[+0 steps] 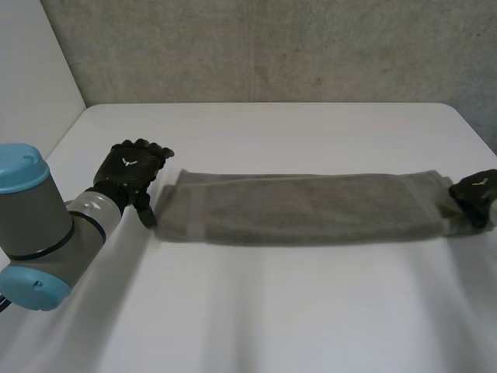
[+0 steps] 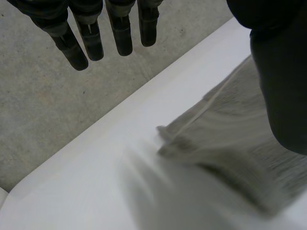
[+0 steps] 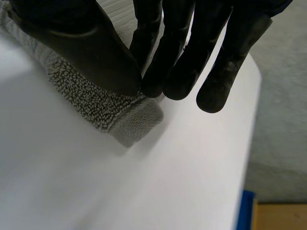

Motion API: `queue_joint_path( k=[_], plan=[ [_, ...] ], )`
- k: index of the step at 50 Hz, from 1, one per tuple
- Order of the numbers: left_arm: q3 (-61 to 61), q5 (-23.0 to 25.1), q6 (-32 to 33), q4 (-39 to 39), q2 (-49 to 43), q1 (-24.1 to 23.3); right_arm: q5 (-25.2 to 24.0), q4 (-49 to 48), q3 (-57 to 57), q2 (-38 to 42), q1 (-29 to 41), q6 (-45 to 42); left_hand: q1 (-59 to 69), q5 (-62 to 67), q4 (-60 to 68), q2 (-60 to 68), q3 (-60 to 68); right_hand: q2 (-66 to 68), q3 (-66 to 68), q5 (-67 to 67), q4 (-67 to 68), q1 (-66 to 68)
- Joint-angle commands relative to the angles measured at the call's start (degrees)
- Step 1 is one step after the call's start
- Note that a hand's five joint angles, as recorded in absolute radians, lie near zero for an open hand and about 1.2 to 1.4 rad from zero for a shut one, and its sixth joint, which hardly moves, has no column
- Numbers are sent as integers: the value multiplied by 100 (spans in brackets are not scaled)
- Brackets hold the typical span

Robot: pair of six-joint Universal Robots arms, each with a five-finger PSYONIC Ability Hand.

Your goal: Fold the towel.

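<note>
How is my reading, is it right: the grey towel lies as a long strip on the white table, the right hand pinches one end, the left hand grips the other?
One thing is wrong. The left hand grips nothing: the left wrist view shows its fingers straight, clear of the towel, beside that end. The rest stands.

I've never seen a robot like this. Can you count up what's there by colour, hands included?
Grey: 1, the towel
Black: 2, the left hand and the right hand
White: 1, the table
Total: 4
</note>
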Motion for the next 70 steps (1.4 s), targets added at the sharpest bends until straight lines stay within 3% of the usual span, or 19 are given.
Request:
queue_joint_path(
  k=[1,6,11,14,16,17,19,22,29,30,31,32,33,37,44,47,52,59,70],
  plan=[
    [-7,-9,-8,0,188,5,143,-21,-329,-544,-140,-643,-526,-1241,-499,-472,-368,366,353,296,312,476],
    [19,-9,-16,0,285,5,240,-21,-786,-826,537,-450,-526,-1241,-499,-472,-368,366,353,296,312,476],
    [98,-18,-16,-8,329,-22,249,-38,-1514,-896,2158,-177,-526,-1241,-499,-472,-368,366,353,296,312,476],
    [107,-36,-16,0,329,-57,258,-74,-1665,-843,2558,-186,-526,-1241,-499,-472,-368,366,353,296,312,476],
    [125,-45,-25,0,329,-92,188,-91,-1910,-564,3319,-168,-526,-1241,-499,-472,-368,366,353,296,312,476],
    [125,-45,-25,0,329,-92,187,-91,-1911,-562,3323,-168,-526,-1241,-499,-472,-368,366,353,296,312,476],
    [125,-45,-78,0,329,-110,170,-152,-2112,-168,4075,-221,-526,-1241,-499,-472,-368,366,353,296,312,476],
    [125,-62,-130,0,329,-153,135,-240,-2245,149,4665,-212,-526,-1241,-499,-472,-368,366,353,296,312,476],
    [107,-62,-175,0,320,-189,82,-267,-2280,808,5238,-186,-526,-1241,-499,-472,-368,366,353,296,312,476],
    [107,-62,-175,0,302,-189,47,-249,-2272,922,5308,-168,-526,-1241,-499,-472,-368,-1793,-1806,-1863,-1847,-1683],
    [107,-62,-175,0,302,-189,47,-249,-2272,923,5309,-168,-526,-1241,-499,-472,-368,-1814,-1827,-1885,-1869,-1705],
    [99,-62,-175,0,293,-189,12,-258,-2237,993,5353,-142,-526,-1241,-499,-472,-368,-4263,-4275,-4333,-4317,-4153],
    [98,-62,-175,0,293,-189,-15,-267,-2228,1002,5292,-64,-526,-1241,-499,-472,-368,-5020,-5033,-5090,-5074,-4910],
    [72,-62,-175,0,293,-189,-41,-293,-2175,915,5274,234,-526,-1241,-499,-472,-368,-6634,-6647,-6704,-6688,-6524],
    [55,-53,-183,9,285,-268,-76,-267,-1606,-68,4468,1500,-526,-1241,-499,-472,-368,-6634,-6647,-6704,-6688,-6524],
    [46,-53,-183,18,285,-277,-41,-215,-1201,-323,4124,1651,-526,-1241,-499,-472,-368,-6634,-6647,-6704,-6688,-6524],
    [37,-53,-183,18,293,-312,-76,-135,-373,-615,3543,1598,-526,-1241,-499,-472,-368,-6634,-6647,-6704,-6688,-6524],
    [19,-53,-183,18,285,-400,-207,-337,759,-799,2841,1309,-526,-1241,-499,-472,-368,-5249,-5262,-5319,-5304,-5139],
    [2,-53,-183,18,267,-443,-551,-908,1630,-878,2435,1264,-526,-1241,-499,-472,-368,-4491,-4504,-4561,-4545,-4381]
  ],
)
